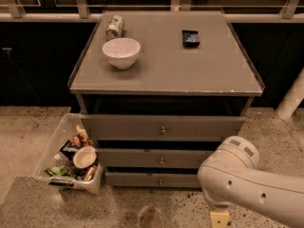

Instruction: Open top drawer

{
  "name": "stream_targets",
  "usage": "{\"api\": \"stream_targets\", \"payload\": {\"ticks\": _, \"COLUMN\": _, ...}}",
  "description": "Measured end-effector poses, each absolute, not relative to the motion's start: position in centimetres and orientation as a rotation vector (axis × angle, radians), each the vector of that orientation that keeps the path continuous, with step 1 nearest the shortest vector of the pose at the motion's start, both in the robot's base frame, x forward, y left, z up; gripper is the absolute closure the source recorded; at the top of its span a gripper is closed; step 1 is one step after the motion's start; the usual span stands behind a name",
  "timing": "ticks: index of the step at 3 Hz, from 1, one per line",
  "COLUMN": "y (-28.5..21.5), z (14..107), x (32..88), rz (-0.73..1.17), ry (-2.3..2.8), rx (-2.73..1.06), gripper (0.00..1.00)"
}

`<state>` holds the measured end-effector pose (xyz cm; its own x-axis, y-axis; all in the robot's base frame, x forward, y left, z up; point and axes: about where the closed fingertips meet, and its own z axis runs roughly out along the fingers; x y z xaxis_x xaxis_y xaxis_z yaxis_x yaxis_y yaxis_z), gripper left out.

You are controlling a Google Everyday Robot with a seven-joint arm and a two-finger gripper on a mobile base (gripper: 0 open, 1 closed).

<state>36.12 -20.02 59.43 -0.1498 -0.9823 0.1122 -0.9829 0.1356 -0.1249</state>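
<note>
The top drawer point(161, 126) is the widest grey front under the table top, with a small round metal knob point(163, 130) at its middle. Its front stands shut, and no inside shows. Two slimmer drawer fronts point(159, 158) lie below it. My white arm point(247, 184) fills the lower right, low in front of the cabinet's right side. My gripper point(219, 219) shows only as a tan piece at the bottom edge, well below and right of the knob and apart from it.
On the grey top point(166, 75) stand a white bowl point(121, 52), a tipped can point(114, 26) and a small black object point(190, 37). A clear bin of rubbish point(71, 159) sits on the floor at the left. A white post point(292, 99) stands at the right.
</note>
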Motion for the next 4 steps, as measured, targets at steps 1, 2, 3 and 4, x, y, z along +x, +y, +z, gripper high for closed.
{"api": "stream_targets", "payload": {"ticks": 1, "y": -20.4, "z": 56.9, "x": 36.0, "rz": 0.243, "ry": -2.385, "rx": 1.954, "gripper": 0.00}}
{"api": "stream_targets", "payload": {"ticks": 2, "y": -20.7, "z": 55.6, "x": 36.0, "rz": 0.232, "ry": -2.395, "rx": 1.904, "gripper": 0.00}}
{"api": "stream_targets", "payload": {"ticks": 3, "y": -20.9, "z": 54.2, "x": 35.9, "rz": 0.220, "ry": -2.405, "rx": 1.852, "gripper": 0.00}}
{"api": "stream_targets", "payload": {"ticks": 4, "y": -20.9, "z": 54.2, "x": 35.9, "rz": 0.220, "ry": -2.405, "rx": 1.852, "gripper": 0.00}}
